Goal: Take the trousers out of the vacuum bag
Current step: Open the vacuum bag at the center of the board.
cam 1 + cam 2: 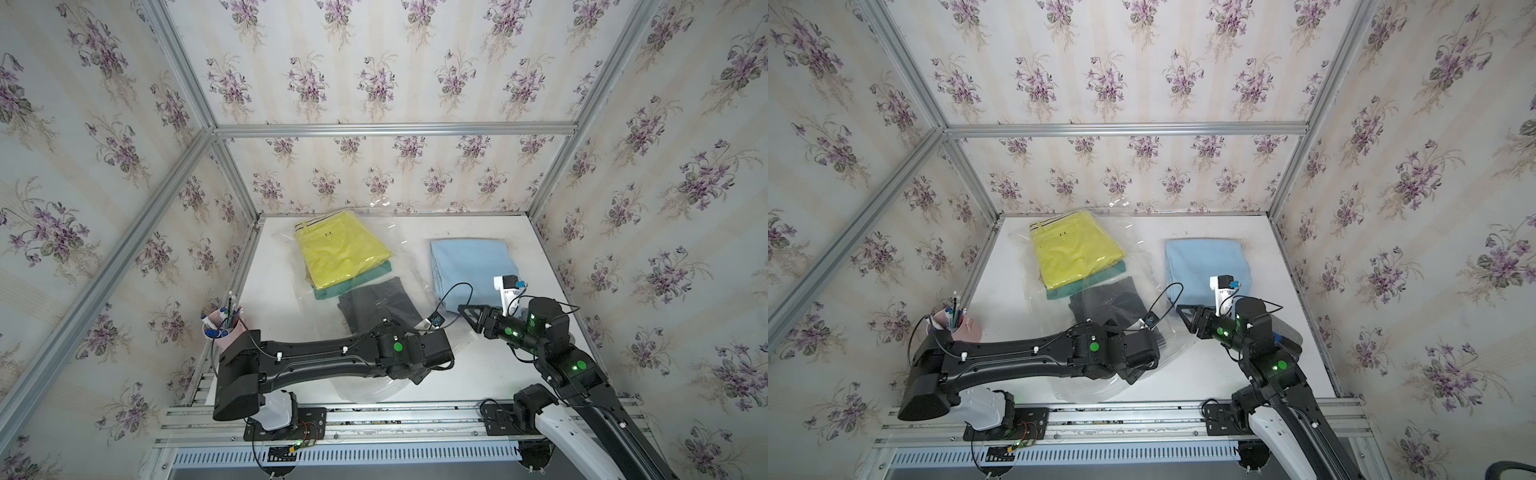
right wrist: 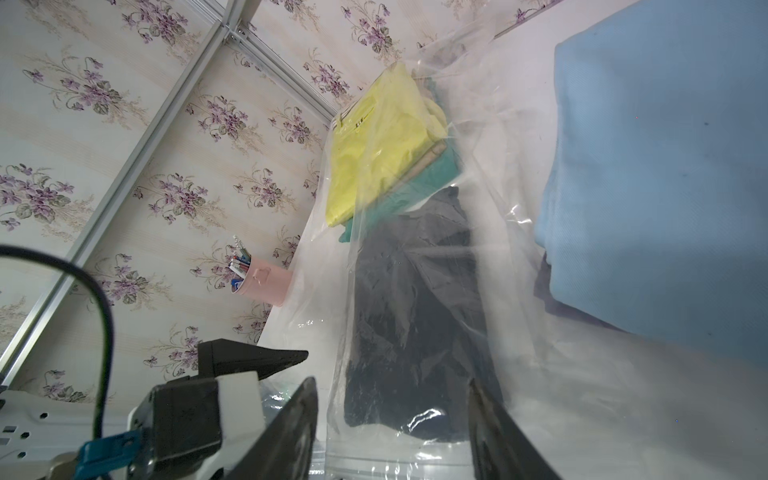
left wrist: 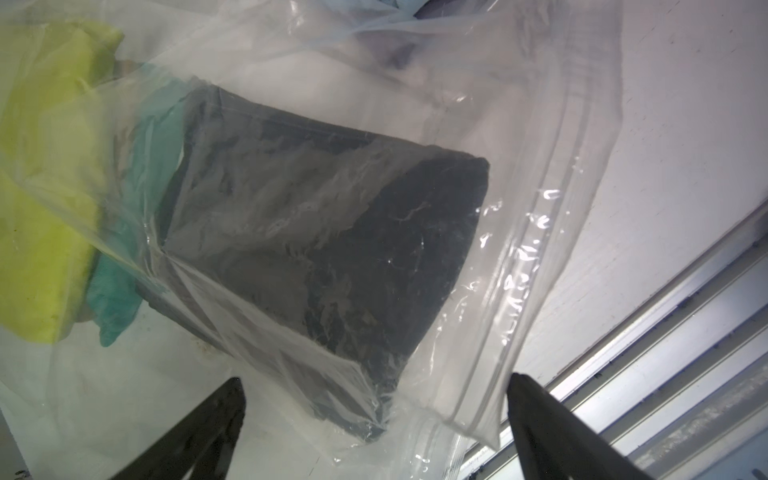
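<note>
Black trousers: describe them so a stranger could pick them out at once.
On the white table lies a see-through vacuum bag, beside loose light blue trousers. Inside the bag, at the end nearest the robot, are the black trousers: the only dark fold there, in front of the yellow-green pair and the teal pair.

Bare table (image 1: 270, 286) lies open left of the vacuum bag (image 1: 399, 257); the left arm (image 1: 324, 353) overhangs the bag's near end
</note>
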Controlling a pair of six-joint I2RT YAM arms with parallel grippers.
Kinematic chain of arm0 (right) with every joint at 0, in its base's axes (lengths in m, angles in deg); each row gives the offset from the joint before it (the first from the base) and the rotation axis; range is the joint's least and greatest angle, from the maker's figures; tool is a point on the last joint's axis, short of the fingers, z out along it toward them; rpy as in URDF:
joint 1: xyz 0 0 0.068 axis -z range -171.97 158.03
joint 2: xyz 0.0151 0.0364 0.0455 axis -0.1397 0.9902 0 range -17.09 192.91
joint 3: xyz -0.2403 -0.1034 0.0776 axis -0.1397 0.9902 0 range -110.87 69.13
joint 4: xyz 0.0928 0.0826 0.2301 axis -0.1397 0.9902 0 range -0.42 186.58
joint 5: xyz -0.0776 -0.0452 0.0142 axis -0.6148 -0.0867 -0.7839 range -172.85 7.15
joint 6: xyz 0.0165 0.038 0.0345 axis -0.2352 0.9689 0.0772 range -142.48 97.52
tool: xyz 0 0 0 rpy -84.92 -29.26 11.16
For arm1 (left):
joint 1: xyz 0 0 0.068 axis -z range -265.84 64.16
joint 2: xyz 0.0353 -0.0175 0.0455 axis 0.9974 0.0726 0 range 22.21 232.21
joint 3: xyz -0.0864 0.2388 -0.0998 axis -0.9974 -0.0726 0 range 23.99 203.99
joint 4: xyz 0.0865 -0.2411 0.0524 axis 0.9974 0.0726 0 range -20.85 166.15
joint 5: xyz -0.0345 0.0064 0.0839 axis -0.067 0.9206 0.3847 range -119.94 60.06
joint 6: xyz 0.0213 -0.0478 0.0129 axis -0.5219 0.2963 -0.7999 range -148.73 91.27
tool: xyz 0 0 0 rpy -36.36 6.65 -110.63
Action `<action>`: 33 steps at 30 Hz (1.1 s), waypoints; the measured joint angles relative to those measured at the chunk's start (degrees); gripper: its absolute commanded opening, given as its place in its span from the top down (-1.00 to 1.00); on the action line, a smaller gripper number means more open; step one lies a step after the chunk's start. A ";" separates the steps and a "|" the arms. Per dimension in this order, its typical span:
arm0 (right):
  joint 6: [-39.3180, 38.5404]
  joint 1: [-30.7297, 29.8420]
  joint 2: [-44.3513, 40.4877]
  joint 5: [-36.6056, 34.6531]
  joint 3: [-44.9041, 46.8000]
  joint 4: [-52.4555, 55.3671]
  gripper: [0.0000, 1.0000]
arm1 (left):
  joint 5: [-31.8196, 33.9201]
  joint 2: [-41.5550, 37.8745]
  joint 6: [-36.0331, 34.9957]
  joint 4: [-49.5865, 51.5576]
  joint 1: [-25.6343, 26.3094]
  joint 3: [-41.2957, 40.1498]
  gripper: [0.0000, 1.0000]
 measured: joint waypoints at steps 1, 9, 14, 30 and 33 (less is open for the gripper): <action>-0.07 -0.02 -0.42 0.00 0.13 0.79 -0.16 | -0.17 0.24 -0.02 0.00 0.24 0.09 -1.00; -0.59 -0.02 -4.98 0.90 0.92 5.14 -0.18 | -2.82 -1.55 -0.44 -0.39 1.18 -1.70 -1.00; -0.66 -0.04 -7.54 2.89 1.88 6.67 -0.20 | -0.26 -1.66 2.78 0.35 1.22 -2.89 -0.88; -0.52 -1.77 -9.03 15.41 7.34 5.88 -0.26 | -0.79 -0.87 6.40 -6.97 -6.88 -3.30 0.63; 1.03 -4.15 -8.66 14.71 9.14 3.41 -0.26 | -2.43 -0.76 6.14 -9.16 -9.77 -3.45 0.70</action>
